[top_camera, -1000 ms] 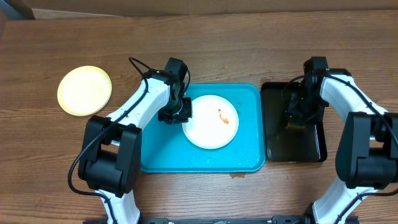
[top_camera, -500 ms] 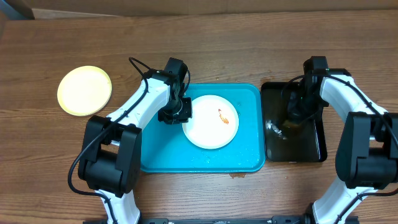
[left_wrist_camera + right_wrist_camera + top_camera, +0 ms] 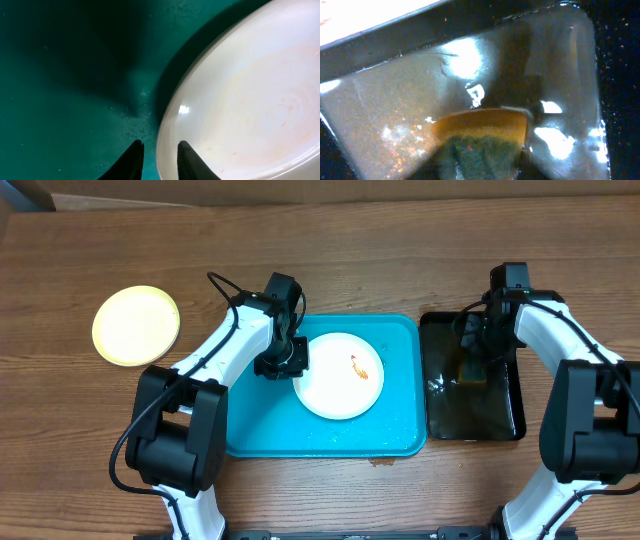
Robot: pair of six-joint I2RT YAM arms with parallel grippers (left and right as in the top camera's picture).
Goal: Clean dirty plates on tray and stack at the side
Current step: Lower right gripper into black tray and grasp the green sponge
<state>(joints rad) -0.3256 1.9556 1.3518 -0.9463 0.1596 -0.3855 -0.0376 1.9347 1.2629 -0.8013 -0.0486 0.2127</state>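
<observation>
Left pincer (image 3: 160,146) pinched the plate (image 3: 330,388) at its rim; right pincer (image 3: 479,358) met the sponge (image 3: 480,134), grip unclear; next, likely scrubbing the smear (image 3: 357,367).

1. Brown wood-grain table (image 3: 350,250) across the whole overhead view, boards laid side to side.
2. Pale tan strip (image 3: 330,187) along the far edge; dark shape (image 3: 20,192) at the far-left corner.
3. Lit evenly from above, with soft shadows.
</observation>
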